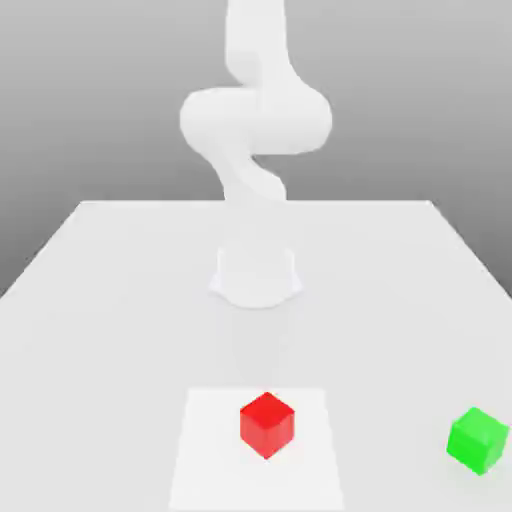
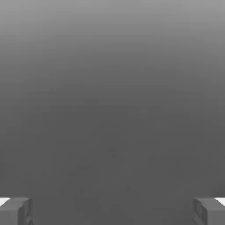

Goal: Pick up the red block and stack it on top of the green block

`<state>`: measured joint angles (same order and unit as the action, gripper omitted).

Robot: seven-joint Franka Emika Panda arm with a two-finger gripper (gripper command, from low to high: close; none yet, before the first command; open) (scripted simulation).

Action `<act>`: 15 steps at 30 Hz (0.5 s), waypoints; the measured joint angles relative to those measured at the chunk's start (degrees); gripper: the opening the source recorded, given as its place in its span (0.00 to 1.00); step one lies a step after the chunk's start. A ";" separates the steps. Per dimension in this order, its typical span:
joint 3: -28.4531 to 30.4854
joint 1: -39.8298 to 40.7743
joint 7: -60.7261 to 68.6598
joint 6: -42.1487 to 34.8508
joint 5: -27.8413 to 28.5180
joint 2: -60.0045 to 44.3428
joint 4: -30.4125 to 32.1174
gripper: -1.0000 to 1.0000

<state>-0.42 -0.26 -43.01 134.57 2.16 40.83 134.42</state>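
we begin with the white table point(image 1: 120, 300), which fills the lower half of the exterior view and runs back to a far edge under a plain grey backdrop. on it stands the white arm point(image 1: 255, 120); its round base point(image 1: 256, 275) sits near the middle of the table, and its upper links rise, bulge and leave the exterior view at the top.

next we come to a slightly lighter square patch point(image 1: 205, 450) on the table surface, in front of the base and close to the near edge.

the red block point(image 1: 267, 424) rests on that patch, roughly at its centre, with one corner turned toward the camera. the green block point(image 1: 477, 439) lies on the bare table well apart from it, off toward the exterior view's right, close to the picture's edge, also corner-on. the two cubes look about equal in size and neither touches anything but the table.

in the hand view we see the gripper point(image 2: 112, 211) with its two grey fingertips point(image 2: 15, 211) set far apart, as wide as they go, and nothing between them but flat grey surface.
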 joint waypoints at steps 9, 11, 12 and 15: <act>1.29 -1.54 12.70 10.65 5.93 -19.64 9.97 0.50; 1.98 -2.03 16.13 12.99 6.26 -23.82 12.13 0.50; 2.37 -2.33 17.97 14.18 6.24 -25.89 13.22 0.50; 3.26 -3.17 24.28 17.80 5.10 -32.06 16.51 0.50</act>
<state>2.84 -3.42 -18.72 152.37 7.26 8.77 150.93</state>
